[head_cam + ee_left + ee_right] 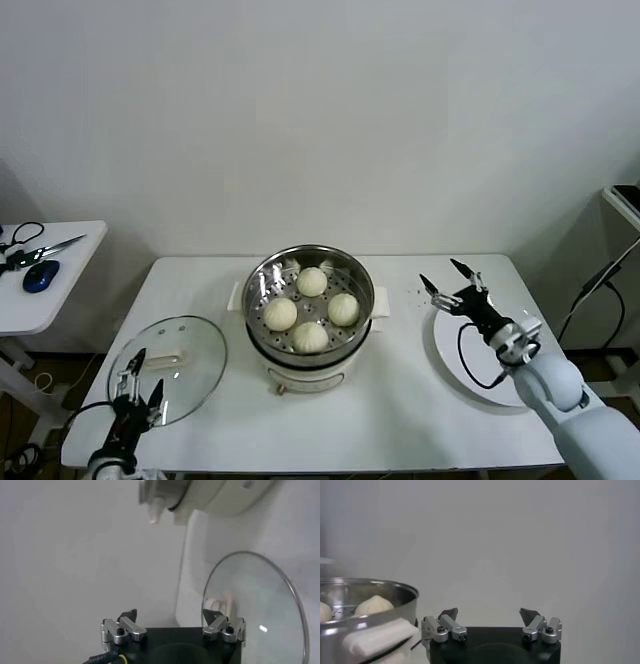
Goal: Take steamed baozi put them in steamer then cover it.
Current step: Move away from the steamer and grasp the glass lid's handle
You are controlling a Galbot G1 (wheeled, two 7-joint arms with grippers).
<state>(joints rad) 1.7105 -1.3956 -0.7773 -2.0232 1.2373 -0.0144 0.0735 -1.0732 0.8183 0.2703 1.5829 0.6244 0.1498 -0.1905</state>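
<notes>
Nearest, left end effector (138,382) hovers spread apart over the cover (170,368), lying left of the steamer (308,310). Four steamed baozi (311,310) sit inside. Right end effector (450,281), spread apart, hangs above the plate (468,365).

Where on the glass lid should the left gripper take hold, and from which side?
Probably the white bar handle at the centre of the glass lid. The lid lies flat on the table, handle up, so the open left gripper should descend from above, jaws across the bar.
</notes>
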